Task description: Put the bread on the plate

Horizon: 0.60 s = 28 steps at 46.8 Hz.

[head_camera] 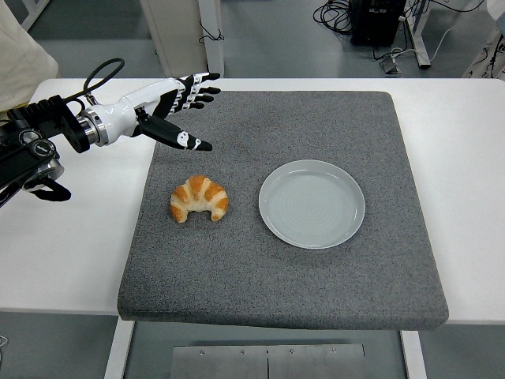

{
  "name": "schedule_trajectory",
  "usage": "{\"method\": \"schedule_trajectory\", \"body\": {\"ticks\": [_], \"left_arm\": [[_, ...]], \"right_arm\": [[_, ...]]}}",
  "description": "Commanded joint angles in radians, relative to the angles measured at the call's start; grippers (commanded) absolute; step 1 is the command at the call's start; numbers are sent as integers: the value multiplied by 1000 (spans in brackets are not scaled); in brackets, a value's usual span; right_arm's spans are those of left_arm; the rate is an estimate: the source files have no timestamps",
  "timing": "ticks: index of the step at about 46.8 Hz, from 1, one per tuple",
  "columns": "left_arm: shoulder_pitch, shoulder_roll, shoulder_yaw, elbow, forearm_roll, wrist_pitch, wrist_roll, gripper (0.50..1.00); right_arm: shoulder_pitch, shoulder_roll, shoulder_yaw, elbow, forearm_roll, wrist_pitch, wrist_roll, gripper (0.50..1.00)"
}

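- Grey felt mat [316, 284] covers the middle of the white bench [71, 253], giving the bread and the plate a soft, non-slip place to sit.
- Golden croissant [199, 198] lies on the mat's left half, horns toward the near edge, untouched and free on all sides, so a grasp from above looks open.
- Pale round plate [312, 204] sits empty just to the croissant's right, near but not touching it; the carry should be a short one.
- Left hand [170, 106] reaches in from the left edge over the mat's far left corner, beyond the croissant and apart from it.
- Its fingers [201, 89] are spread and hold nothing; the thumb angles down toward the bread.
- Right arm is out of view.
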Motion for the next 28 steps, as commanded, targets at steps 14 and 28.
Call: {"method": "schedule_trajectory", "body": {"ticks": [14, 28], "left_arm": [[-1, 41, 72, -85, 135, 6, 6, 971], [2, 38, 124, -87, 287, 55, 4, 971]], "right_arm": [[0, 0, 0, -1, 0, 0, 0, 1000], [0, 0, 0, -1, 0, 0, 0, 1000]]}}
